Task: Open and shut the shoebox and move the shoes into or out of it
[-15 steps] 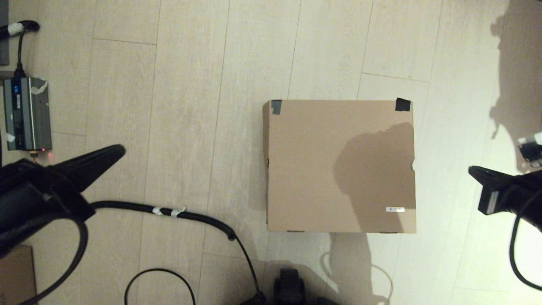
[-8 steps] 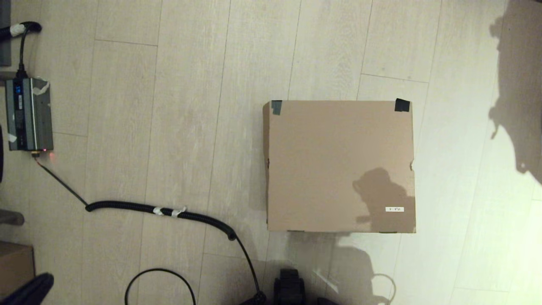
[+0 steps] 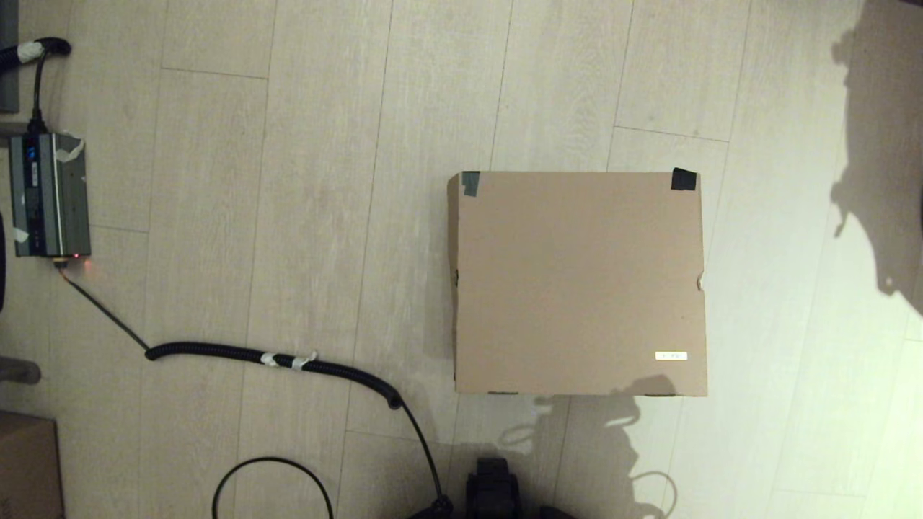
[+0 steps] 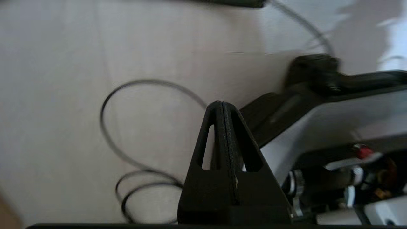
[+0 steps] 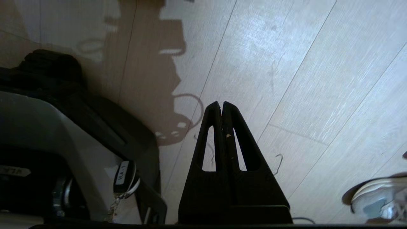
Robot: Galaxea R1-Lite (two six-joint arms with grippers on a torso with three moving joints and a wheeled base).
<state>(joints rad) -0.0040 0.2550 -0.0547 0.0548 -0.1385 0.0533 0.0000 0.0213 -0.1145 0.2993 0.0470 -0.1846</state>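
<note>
The shoebox (image 3: 577, 281) stands shut on the pale wood floor right of centre in the head view, with black tape on its two far lid corners and a small white label (image 3: 670, 355) near its front right. Neither gripper shows in the head view. My left gripper (image 4: 221, 103) is shut and empty over bare floor beside the robot's base. My right gripper (image 5: 221, 103) is also shut and empty, above the floor. A white lace-up shoe (image 5: 378, 195) lies at the edge of the right wrist view; I cannot tell whether it belongs to the shoes.
A grey power unit (image 3: 49, 194) sits at the far left, and a black corrugated cable (image 3: 274, 358) runs from it toward the robot's base (image 3: 492, 494). A thin cable loop (image 3: 270, 483) lies near the front. A brown carton's corner (image 3: 25, 465) shows at the lower left.
Both arms have pulled back out of the head view, the left off the lower left and the right off the right edge. Their shadow has slid off the lid toward the near side.
</note>
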